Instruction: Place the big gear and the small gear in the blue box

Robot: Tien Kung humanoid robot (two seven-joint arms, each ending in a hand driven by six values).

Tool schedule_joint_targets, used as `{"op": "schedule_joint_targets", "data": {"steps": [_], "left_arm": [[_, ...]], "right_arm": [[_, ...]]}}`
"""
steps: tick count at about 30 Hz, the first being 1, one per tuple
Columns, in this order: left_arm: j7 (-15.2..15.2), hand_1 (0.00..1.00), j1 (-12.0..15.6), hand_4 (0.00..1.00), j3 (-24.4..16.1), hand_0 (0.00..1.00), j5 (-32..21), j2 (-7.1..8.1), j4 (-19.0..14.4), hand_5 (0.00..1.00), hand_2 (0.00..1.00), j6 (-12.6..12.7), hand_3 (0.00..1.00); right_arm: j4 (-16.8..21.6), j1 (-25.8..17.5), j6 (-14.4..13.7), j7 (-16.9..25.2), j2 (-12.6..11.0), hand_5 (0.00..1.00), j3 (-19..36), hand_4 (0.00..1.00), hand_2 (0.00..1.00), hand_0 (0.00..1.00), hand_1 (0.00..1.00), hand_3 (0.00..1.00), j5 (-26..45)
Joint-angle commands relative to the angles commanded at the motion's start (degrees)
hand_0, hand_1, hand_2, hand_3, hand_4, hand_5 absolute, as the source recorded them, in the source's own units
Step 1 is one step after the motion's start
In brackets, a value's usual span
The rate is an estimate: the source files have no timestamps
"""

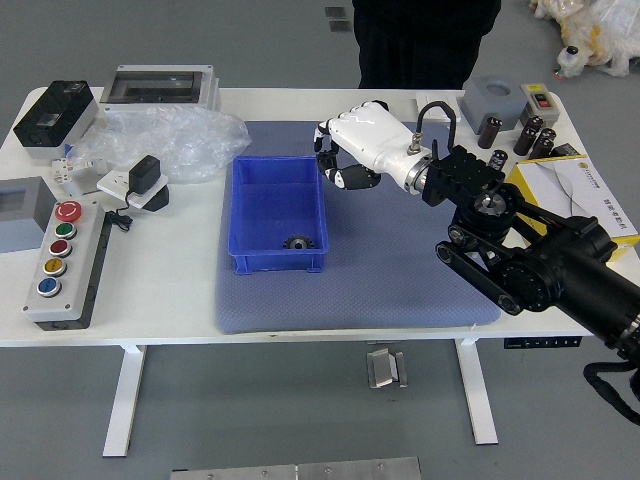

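Box (265, 215), blue and open-topped, stands on the mat (400, 280) with one dark gear (298, 242) lying in its near right part, just inside the wall; whether that is the big or the small one cannot be told. Its opening lies to the left of the right hand (372, 135) and a little toward the table's near edge — the relation on which the coming move turns. The hand reaches just past the box's far right corner, its length slanting away from the robot toward the left, and whether it is closed on something or empty the head view does not show. The second gear cannot be made out; it may be in that hand. If so, the step is likely a carry in, calling for a short shift left and nearer so that the load is wholly inside the right wall before release — too early, and it could catch the rim. A person (425, 40) stands beyond the table, hands unseen. From the right comes the black right arm (520, 275), the only one in view.
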Motion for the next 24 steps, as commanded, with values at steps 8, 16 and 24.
{"op": "schedule_joint_targets", "data": {"steps": [8,16,24], "left_arm": [[0.09,0.856,-0.17,0.710,0.14,0.873,0.55,0.03,0.00,0.301,0.824,-0.11,0.842],[0.17,0.856,-0.24,0.710,0.38,0.873,0.63,0.13,0.00,0.301,0.826,-0.14,0.842],[0.18,0.856,-0.20,0.710,0.51,0.873,0.64,0.13,0.00,0.301,0.826,-0.16,0.841]], "right_arm": [[-1.50,-0.04,-0.62,-0.07,4.88,0.208,0.38,0.555,0.470,0.550,0.396,0.575,0.07],[-3.18,-1.21,-0.88,-0.14,6.84,0.314,-0.80,0.666,0.502,0.504,0.419,0.622,1.22],[-4.14,-1.45,1.13,-0.51,7.06,0.490,0.61,0.851,0.623,0.511,0.487,0.670,1.73]]}}
